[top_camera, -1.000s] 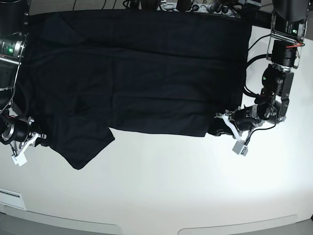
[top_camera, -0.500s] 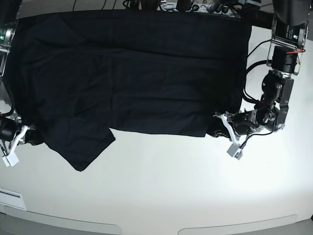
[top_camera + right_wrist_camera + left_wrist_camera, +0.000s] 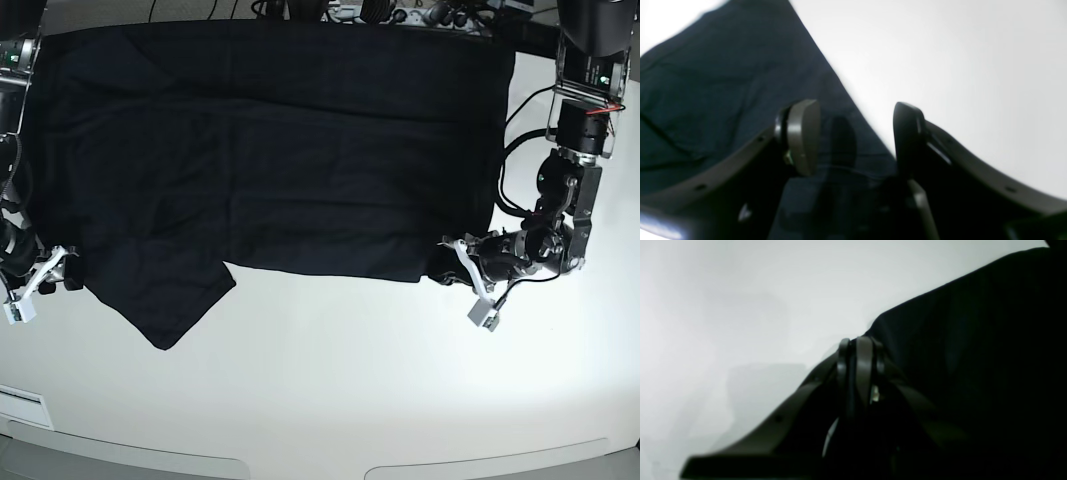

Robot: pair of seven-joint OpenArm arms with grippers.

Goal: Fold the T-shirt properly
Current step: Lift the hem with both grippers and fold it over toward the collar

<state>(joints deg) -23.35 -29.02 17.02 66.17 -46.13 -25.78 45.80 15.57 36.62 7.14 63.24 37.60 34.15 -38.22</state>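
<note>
Glossy white worktop (image 3: 330, 380), brightly lit, pale glare pooling toward 5 o'clock; rounded front rim with shallow moulded outlines along 6 o'clock; a small pale strip at the 8 o'clock edge; dark cables (image 3: 400, 12) and hardware crowded along the 12 o'clock edge, too dim to tell apart.

T-shirt (image 3: 270, 150) spread flat across the far half of the worktop, from 9 to 2 o'clock; faint creases running crosswise; one flap (image 3: 165, 300) hanging down to a point at 8 o'clock; lower hem straight, lying on bare white.

Left claw (image 3: 455, 250) at 3 o'clock, clenched on the T-shirt's lower corner, pads pressed together over dark cloth in the wrist view (image 3: 858, 373); right claw (image 3: 45, 275) at 9 o'clock, released, pads spread apart with the T-shirt's edge (image 3: 740, 83) lying between and beneath them, just beside the cloth.
</note>
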